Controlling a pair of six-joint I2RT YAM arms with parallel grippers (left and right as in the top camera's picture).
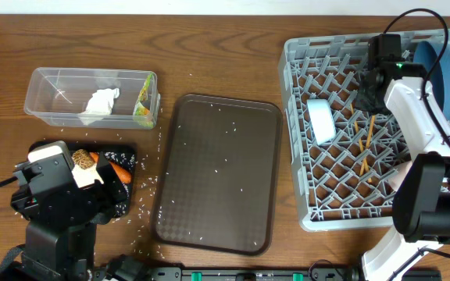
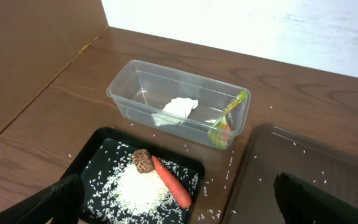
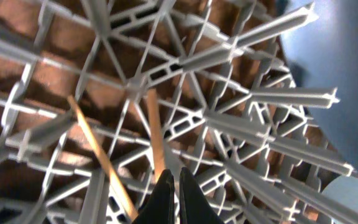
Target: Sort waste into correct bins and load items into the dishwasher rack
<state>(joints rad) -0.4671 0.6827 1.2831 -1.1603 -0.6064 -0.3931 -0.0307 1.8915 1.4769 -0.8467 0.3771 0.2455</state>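
Observation:
The clear tub (image 1: 53,94) holds the white napkin (image 1: 101,102) and the yellow-green wrapper (image 1: 142,107); the tub also shows in the left wrist view (image 2: 129,87). The black tray (image 2: 98,149) holds the brown lump (image 2: 143,159), the carrot (image 2: 171,183) and a heap of rice (image 2: 138,190). My left gripper (image 2: 188,205) is open and empty above that tray. The grey rack (image 1: 303,203) holds the white bowl (image 1: 321,119), the dark-blue dish (image 1: 432,70) and the chopsticks (image 1: 366,152). My right gripper (image 3: 172,180) is shut and empty, just above a chopstick (image 3: 154,124). The cups are hidden by the right arm.
The brown serving tray (image 1: 217,172) lies between the black tray and the rack, with loose rice grains on it. More grains lie on the table near the black tray (image 1: 148,191). The right arm (image 1: 420,133) stretches over the rack.

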